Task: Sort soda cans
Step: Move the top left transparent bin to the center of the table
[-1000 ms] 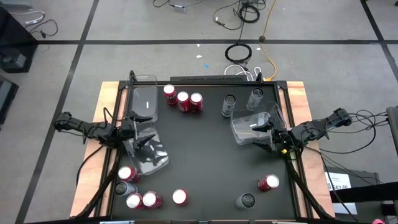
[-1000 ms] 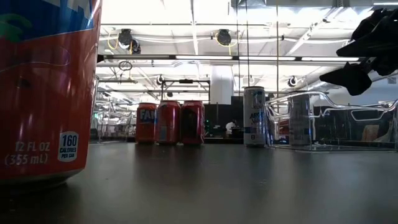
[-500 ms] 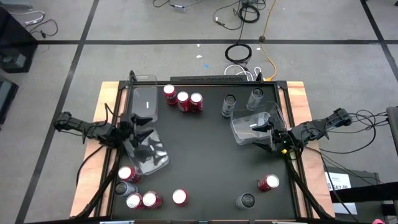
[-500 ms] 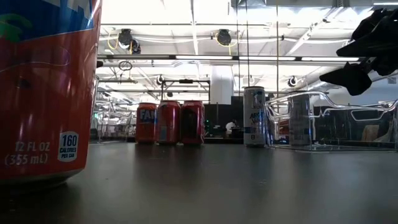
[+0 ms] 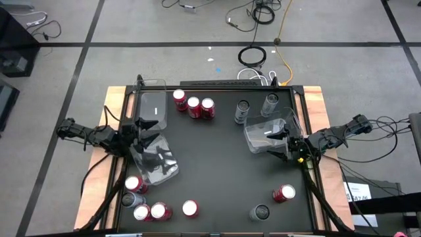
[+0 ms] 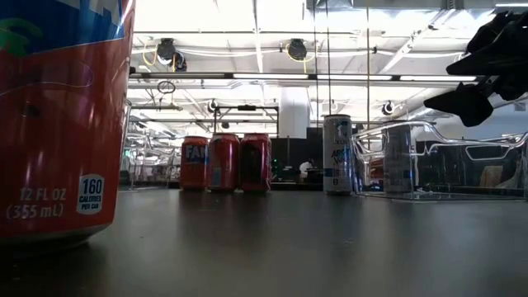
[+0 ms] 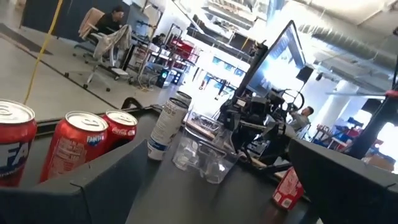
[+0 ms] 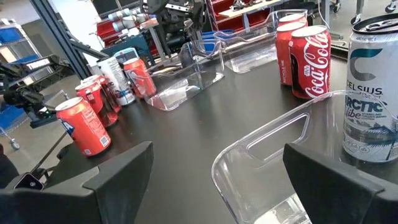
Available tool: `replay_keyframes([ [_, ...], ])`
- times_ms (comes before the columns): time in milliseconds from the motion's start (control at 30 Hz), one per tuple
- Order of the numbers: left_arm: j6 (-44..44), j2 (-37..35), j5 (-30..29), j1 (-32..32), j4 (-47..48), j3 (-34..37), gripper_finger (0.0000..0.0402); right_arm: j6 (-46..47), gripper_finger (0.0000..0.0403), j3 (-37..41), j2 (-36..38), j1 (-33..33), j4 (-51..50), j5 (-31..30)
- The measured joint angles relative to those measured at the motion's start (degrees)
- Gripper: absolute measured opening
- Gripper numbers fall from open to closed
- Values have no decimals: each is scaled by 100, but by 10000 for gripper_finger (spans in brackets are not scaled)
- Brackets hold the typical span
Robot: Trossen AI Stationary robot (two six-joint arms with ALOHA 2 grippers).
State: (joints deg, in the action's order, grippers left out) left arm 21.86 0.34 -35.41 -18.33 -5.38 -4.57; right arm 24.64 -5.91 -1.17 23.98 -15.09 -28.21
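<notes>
A dark bench (image 5: 217, 164) on grey floor carries scattered soda cans (image 5: 193, 106). Left of the back red trio the left claw (image 5: 146, 131) gapes; right, the right claw (image 5: 281, 144) gapes. Labels: Fanta (image 7: 81, 149), Coca-Cola (image 8: 311, 59), Celsius (image 8: 372, 90).

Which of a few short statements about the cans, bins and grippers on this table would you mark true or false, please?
1. Three red cans stand in a row at the table's far edge. True.
2. The right gripper holds a red can. False: it is open and empty, at the right clear bin.
3. The left gripper is open. True.
4. Every can is already inside a bin. False: the cans stand on the black table.
</notes>
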Motion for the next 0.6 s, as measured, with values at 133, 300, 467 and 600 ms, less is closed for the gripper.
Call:
replay_keyframes([
  [133, 30, 0, -393, 5, 400, -182, 400, 0, 352, 2, 0, -1, 0, -2],
  [300, 498, 2, -1010, 196, 1926, -750, 400, 0, 352, 1, 0, 0, -2, -1],
  [467, 802, 5, -1154, 613, 3056, -1232, 400, 0, 352, 0, 0, 0, 0, -2],
  [600, 937, 137, -1181, 991, 3386, -1439, 400, 0, 352, 2, 2, -1, 0, -2],
])
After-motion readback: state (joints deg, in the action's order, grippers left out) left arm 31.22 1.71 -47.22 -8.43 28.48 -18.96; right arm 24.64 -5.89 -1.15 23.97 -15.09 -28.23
